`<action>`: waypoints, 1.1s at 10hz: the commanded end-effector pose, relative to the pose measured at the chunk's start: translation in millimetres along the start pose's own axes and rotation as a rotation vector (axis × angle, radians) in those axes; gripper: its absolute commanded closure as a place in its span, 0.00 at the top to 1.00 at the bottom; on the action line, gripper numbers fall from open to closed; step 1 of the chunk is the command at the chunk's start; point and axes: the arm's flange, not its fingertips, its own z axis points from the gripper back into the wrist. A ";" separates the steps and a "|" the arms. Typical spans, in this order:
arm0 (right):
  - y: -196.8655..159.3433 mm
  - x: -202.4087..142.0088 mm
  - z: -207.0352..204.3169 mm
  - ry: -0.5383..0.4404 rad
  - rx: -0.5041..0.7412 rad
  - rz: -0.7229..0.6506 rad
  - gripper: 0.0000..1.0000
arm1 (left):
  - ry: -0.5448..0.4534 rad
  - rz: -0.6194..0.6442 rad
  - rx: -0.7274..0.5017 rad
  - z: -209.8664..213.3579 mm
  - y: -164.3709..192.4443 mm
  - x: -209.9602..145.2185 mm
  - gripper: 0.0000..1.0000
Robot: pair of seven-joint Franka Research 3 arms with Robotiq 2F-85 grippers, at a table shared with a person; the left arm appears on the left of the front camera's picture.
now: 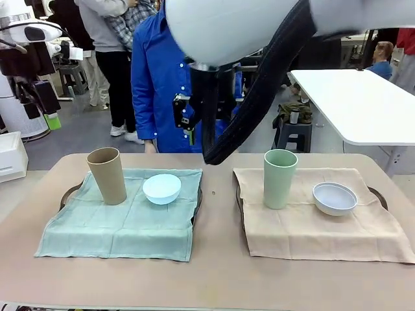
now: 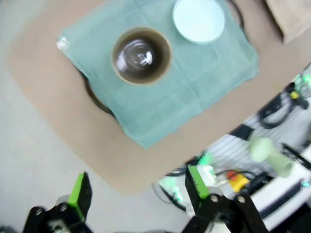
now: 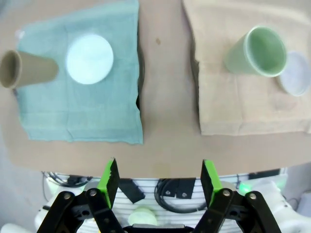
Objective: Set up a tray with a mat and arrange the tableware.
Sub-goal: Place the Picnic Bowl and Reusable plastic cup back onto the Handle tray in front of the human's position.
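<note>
Front view, read from the left: we find the tan cup [image 1: 107,175] upright on a green mat [image 1: 117,223], with the blue bowl [image 1: 161,188] just beside it on the same mat. Dark tray handles [image 1: 70,192] show at the mat's edges, so we judge a tray lies beneath. Further right, a beige mat [image 1: 324,223] carries the green cup [image 1: 279,178] upright and the white bowl [image 1: 334,198] near it, apart. A person in a blue jacket [image 1: 152,78] stands at the far side of the table [image 1: 214,272].

Left wrist view looks down from above: the left gripper [image 2: 138,191] has its jaws wide apart and holds nothing, well clear of the tan cup [image 2: 141,55]. In the right wrist view the right gripper [image 3: 159,182] is likewise spread, empty and high above the table.

Handling, in our judgement: the cups look light, rigid and smooth-walled; their taper could let pads slide, so hold across the body below the rim. Being tall, they would tip if knocked. The bowls appear light, shallow and possibly breakable; one pad inside and one outside the rim seems the surest hold. The mats are soft cloth and will bunch if dragged.
</note>
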 end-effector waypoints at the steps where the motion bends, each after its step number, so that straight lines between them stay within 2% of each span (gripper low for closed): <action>1: -69.2 -13.6 7.2 0.015 0.086 0.042 0.87 | -0.019 0.176 -0.137 -5.4 -24.9 -22.6 1.00; 3: -112.4 -23.2 8.3 0.005 0.144 0.043 0.87 | -0.026 0.253 -0.188 -20.3 -27.0 -22.2 1.00; 6: -183.2 -46.5 12.5 -0.081 0.415 -0.043 0.87 | -0.214 0.262 -0.404 -17.5 -13.3 -20.9 1.00; 7: -209.1 -57.0 15.0 -0.120 0.506 -0.072 0.87 | -0.298 0.262 -0.479 -18.0 -0.6 -25.8 1.00; 9: -253.1 -68.5 20.5 -0.150 0.582 -0.170 0.87 | -0.340 0.263 -0.698 -26.4 30.1 -39.2 1.00; 11: -295.2 -76.4 34.3 -0.182 0.626 -0.271 0.87 | -0.385 0.287 -0.837 -39.3 54.7 -60.0 1.00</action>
